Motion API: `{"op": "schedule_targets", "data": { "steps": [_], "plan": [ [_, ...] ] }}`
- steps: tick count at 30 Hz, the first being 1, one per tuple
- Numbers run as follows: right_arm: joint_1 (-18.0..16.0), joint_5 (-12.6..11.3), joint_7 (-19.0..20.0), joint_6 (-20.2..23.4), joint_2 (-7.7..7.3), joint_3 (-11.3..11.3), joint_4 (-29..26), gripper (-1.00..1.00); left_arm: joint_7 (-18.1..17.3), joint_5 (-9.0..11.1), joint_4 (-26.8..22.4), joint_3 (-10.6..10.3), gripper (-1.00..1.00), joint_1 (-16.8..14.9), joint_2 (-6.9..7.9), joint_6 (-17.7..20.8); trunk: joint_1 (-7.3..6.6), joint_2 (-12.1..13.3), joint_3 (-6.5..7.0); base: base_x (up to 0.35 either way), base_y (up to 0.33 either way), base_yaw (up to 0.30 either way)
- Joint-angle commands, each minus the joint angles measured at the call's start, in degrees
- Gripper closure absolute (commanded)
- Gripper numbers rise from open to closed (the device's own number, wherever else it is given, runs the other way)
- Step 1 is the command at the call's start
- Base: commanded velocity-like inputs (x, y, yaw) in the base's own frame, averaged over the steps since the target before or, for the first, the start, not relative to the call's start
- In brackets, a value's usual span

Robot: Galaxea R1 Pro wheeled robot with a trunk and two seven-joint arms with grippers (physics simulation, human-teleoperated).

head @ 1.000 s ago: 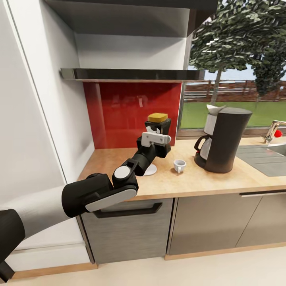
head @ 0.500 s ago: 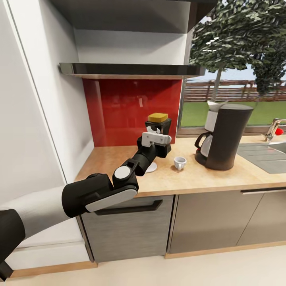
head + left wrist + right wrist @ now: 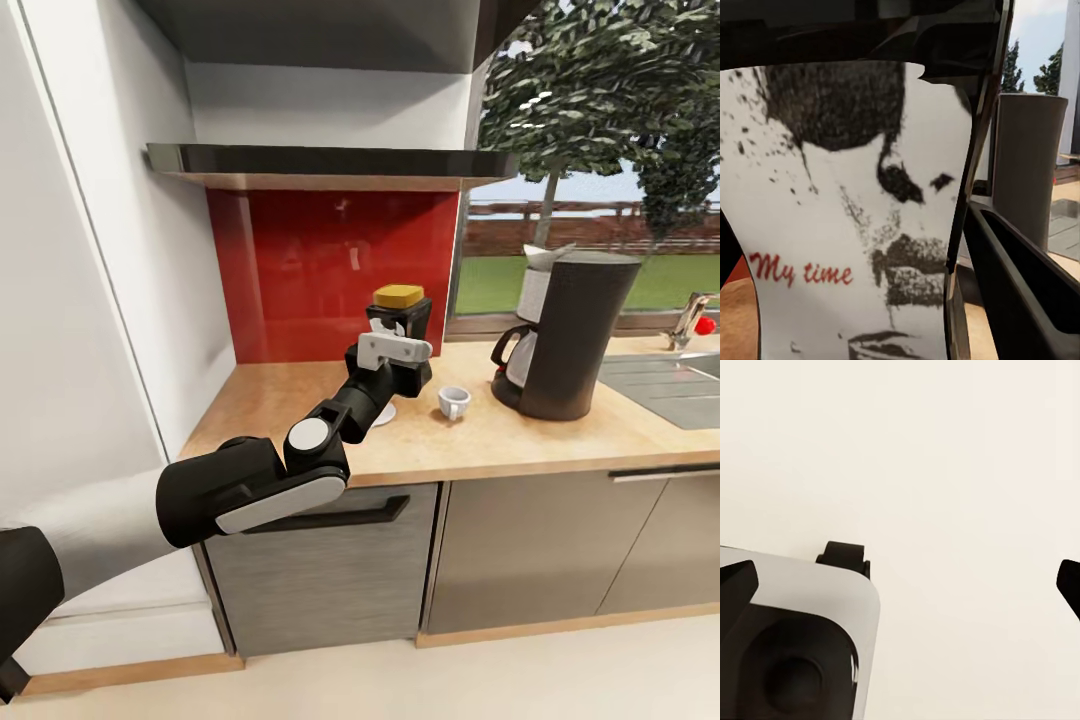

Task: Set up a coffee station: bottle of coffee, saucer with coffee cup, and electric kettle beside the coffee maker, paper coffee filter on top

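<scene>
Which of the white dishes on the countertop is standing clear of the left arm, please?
The coffee cup, standing apart between the arm and the coffee maker. The saucer lies mostly hidden behind the forearm.

— Where's your left arm?
— Stretched forward, elbow bent low, my left gripper [image 3: 397, 340] clamped on the coffee jar [image 3: 400, 335], held upright.
— And your right gripper [image 3: 907, 577]?
— Pointing down, fingers spread wide, holding nothing.
</scene>
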Motion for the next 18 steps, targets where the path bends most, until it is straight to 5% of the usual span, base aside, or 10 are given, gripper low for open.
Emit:
{"op": "schedule_targets", "data": {
  "steps": [1,18],
  "plan": [
    [-0.04,0.09,-0.03,-0.17,-0.01,0.25,0.04,-1.0,0.24,0.05,-0.1,-0.1,1.0,-0.09,-0.01,0.14,0.22,-0.45,-0.25,0.0,0.0,0.0],
    [-0.04,0.09,-0.03,-0.17,-0.09,0.22,0.04,-1.0,0.18,0.22,-0.12,-0.17,1.0,-0.09,-0.05,0.07,1.1,-2.05,-0.96,0.0,0.0,0.0]
  ]
}}
